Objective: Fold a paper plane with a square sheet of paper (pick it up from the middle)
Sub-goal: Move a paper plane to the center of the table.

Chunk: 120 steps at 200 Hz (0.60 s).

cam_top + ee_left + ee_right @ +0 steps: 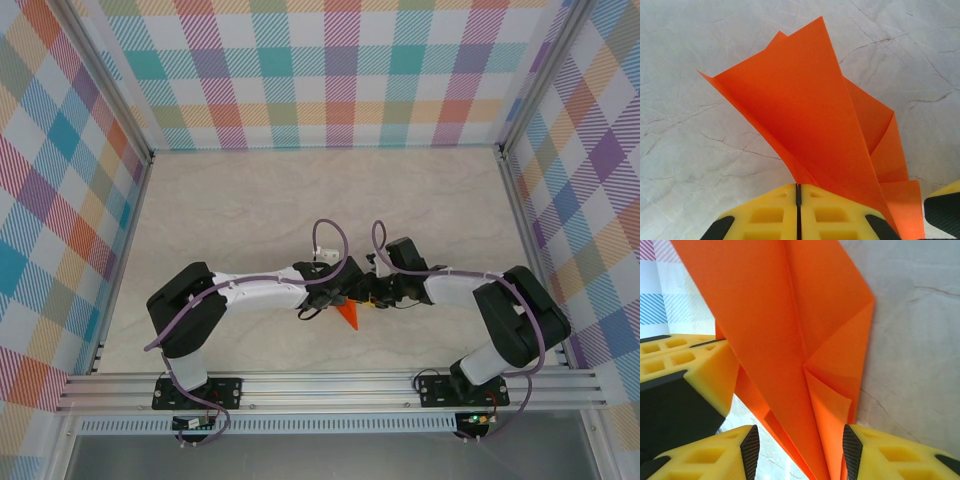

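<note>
Left gripper [798, 200] pinch, shut tight, on plane [810, 115] at its lower edge. Plane held up off table [300, 200], over table's near half. Long axis straight out from right gripper [801, 445], narrow end down betw. its pads, centre crease approx. mid-gap. Right jaws apart, straddling; contact w/ paper unclear. Right nearer the crease, so prob. the one to close there. Both forearms low over table, angled inward, wrists nearly meeting.
</note>
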### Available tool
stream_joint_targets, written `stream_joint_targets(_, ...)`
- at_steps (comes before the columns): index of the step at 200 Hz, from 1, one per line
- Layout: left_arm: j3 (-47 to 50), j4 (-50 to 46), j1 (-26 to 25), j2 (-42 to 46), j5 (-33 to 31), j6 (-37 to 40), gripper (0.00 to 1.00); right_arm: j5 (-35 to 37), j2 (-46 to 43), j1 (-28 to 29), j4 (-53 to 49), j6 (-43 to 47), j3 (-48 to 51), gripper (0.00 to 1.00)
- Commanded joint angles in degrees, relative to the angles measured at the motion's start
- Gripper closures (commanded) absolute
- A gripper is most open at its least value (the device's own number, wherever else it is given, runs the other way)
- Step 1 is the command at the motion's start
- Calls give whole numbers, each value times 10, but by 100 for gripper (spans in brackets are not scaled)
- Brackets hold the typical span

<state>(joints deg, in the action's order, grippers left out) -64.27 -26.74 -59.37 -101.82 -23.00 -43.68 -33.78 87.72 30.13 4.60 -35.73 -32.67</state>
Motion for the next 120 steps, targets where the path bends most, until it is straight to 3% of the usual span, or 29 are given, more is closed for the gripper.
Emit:
stream_joint_targets(1,9,4,6,20,3,7,92,-17,12,9,14,8,-16,50)
stream_joint_targets(58,8,8,5,21,6,7,92,-13,19,22,5,17,-19,51)
stream_joint_targets(91,10,6,5,23,6,8,92,107,-38,22,-54,28,-21,48)
stream_joint_targets(120,13,5,5,26,5,6,92,115,-21,16,-72,44,-47,49)
